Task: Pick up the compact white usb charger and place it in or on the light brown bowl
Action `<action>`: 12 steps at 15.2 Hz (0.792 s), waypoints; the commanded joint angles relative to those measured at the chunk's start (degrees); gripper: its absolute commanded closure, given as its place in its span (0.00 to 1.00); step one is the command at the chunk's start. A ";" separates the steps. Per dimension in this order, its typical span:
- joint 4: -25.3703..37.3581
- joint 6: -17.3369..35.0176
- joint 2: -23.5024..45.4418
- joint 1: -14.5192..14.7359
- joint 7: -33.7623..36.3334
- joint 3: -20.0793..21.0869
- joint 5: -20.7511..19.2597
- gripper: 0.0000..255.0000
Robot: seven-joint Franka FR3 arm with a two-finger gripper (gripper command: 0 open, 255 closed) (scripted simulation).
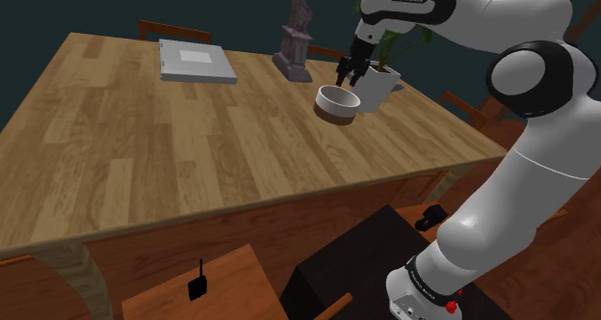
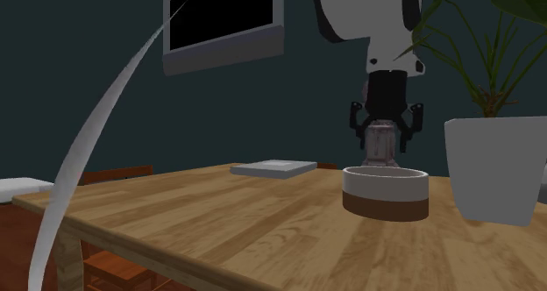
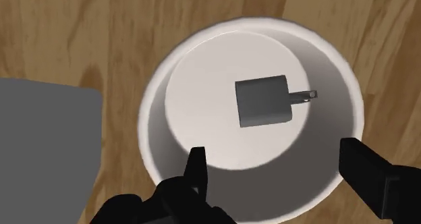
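As spread jaws hover, charger (image 3: 264, 101) lies below in bowl (image 3: 324, 155).

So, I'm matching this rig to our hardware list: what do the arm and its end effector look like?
The arm is glossy white, built of rounded segments with dark bands at the joints. Small light lettering sits near its wrist, and a red dot marks its base. The end effector is all black, with two blocky fingers.

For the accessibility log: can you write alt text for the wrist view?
A grey USB charger, prongs pointing sideways, lies on the floor of a white bowl on a wooden table. The open black jaws hang above the bowl, not touching the charger.
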 commanded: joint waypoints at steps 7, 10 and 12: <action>-15.51 18.01 -3.82 0.25 6.77 -0.02 4.17 0.00; -16.90 20.48 -2.76 0.41 6.68 0.12 4.31 0.00; -16.90 20.48 -2.76 0.43 6.68 0.10 4.32 0.00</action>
